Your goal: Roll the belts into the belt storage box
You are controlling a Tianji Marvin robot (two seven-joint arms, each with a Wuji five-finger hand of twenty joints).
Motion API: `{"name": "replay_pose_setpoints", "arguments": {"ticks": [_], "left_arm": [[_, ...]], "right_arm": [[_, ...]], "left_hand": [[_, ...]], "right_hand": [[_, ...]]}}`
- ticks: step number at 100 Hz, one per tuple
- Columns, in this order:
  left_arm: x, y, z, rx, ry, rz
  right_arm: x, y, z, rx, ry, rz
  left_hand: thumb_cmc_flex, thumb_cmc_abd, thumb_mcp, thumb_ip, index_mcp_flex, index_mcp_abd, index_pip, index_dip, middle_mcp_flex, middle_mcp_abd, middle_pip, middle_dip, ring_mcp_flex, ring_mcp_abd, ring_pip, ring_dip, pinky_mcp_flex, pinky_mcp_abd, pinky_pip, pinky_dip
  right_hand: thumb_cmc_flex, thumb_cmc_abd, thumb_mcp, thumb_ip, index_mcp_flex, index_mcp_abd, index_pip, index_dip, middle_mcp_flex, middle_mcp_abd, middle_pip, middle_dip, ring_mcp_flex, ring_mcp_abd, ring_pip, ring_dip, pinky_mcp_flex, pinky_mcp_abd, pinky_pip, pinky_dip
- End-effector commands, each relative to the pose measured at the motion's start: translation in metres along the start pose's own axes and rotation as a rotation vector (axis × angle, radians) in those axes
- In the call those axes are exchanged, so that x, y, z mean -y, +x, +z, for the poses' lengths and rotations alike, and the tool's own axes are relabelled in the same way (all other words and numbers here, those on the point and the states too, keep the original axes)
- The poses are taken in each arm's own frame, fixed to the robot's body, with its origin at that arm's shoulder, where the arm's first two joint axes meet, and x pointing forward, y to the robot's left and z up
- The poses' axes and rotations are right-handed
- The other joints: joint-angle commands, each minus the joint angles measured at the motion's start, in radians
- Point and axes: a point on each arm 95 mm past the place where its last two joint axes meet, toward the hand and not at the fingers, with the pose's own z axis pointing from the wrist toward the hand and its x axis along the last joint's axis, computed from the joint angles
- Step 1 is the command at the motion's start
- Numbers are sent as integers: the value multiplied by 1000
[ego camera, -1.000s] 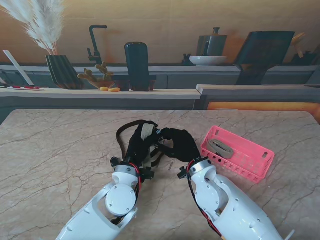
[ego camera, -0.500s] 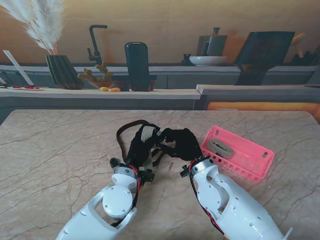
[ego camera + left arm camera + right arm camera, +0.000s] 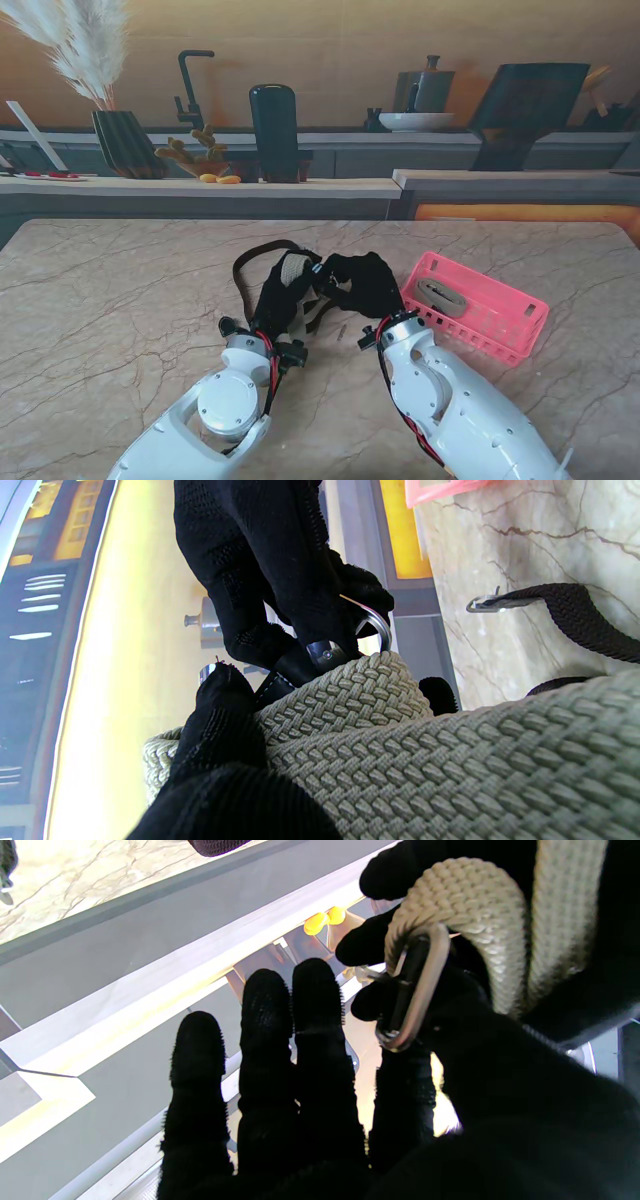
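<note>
Both black-gloved: left hand [image 3: 281,290] clamps beige woven belt [image 3: 450,760]; right hand [image 3: 357,283] pinches its metal ring buckle [image 3: 415,990]; pink plastic basket [image 3: 478,307] on marble counter [image 3: 120,300] already holds one rolled belt [image 3: 440,296].

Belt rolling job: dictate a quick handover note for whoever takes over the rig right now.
Left hand: shut on the beige woven belt, held above the table.
Right hand: pinching that belt's metal ring buckle.
Dark brown woven belt lies loose on the marble table.
Done: one rolled beige belt sits in the pink plastic storage basket.
Left: roll and box the beige belt, then the brown one.
</note>
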Motion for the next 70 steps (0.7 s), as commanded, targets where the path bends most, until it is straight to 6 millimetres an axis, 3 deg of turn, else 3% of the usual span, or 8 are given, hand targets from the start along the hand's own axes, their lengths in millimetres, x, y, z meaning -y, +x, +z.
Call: {"name": "replay_pose_setpoints", "arguments": {"ticks": [1,17,30,32,36,51,54,70], "left_arm": [[-9,1,-1,2,-20,-19],[-11,-2,0,11,-23,-27],[-13,-4,0,24,-30,-44],[-13,-5,0,27,-33,-48],[-14,-5,0,31,-38,-58],[-17,-7,-1,36,-55,-97],[-18,-7,-1,37,-56,-105],[-21,-5,-1,35,-34,-140]], "right_arm": [[3,8,4,-18,-5,15],[4,11,7,-32,-21,24],[2,14,8,-45,-48,16],[1,14,8,-47,-52,13],[1,14,8,-50,-57,8],[4,15,10,-44,-58,19],[5,15,11,-42,-55,23],[15,17,12,-46,-14,48]], "left_hand": [[53,44,51,21,42,-68,-38,-12,54,-17,42,4,27,-14,28,14,7,-16,16,14],[-35,-33,72,40,17,-62,-100,-19,19,-24,39,5,5,-13,16,21,2,-21,5,9],[-150,-42,100,62,-1,-47,-183,-11,-17,-28,29,2,-14,-10,3,25,-4,-17,-3,5],[-242,-67,226,52,-5,-45,-209,5,-27,-26,26,1,-19,-8,-2,28,-4,-16,-6,5],[-317,-74,267,68,-13,-38,-240,8,-42,-27,21,-2,-24,-8,-6,30,-4,-16,-6,5],[-427,-178,277,71,-77,-33,-324,-12,-119,-30,-8,-15,-51,-15,-43,26,7,-17,-32,-9],[-484,-214,368,64,-88,-32,-340,-12,-132,-32,-10,-18,-53,-22,-54,30,21,-21,-43,-18],[-543,-280,505,49,-142,-22,-351,-34,-172,-36,-2,-12,-36,-50,-56,20,112,-81,-85,-59]], "right_hand": [[50,-2,71,9,47,-53,44,-30,41,-3,22,-17,23,-48,33,16,2,-34,34,-1],[33,-5,81,4,47,-54,49,-44,56,-16,23,-32,33,-60,49,18,13,-41,50,-4],[22,-3,86,1,39,-66,56,-50,62,-29,22,-44,39,-69,57,17,22,-50,65,-7],[19,-2,86,0,38,-71,58,-50,63,-32,22,-46,41,-73,58,17,24,-52,68,-8],[16,0,86,-1,35,-73,61,-52,65,-37,21,-51,43,-76,60,15,27,-53,73,-10],[9,-3,90,-2,35,-76,66,-61,75,-42,15,-65,49,-81,63,10,32,-57,84,-18],[8,-3,90,-3,35,-76,66,-63,76,-45,14,-67,51,-82,64,9,32,-56,85,-19],[4,-11,92,-4,40,-75,64,-79,83,-47,5,-79,50,-80,62,4,29,-54,89,-28]]}}
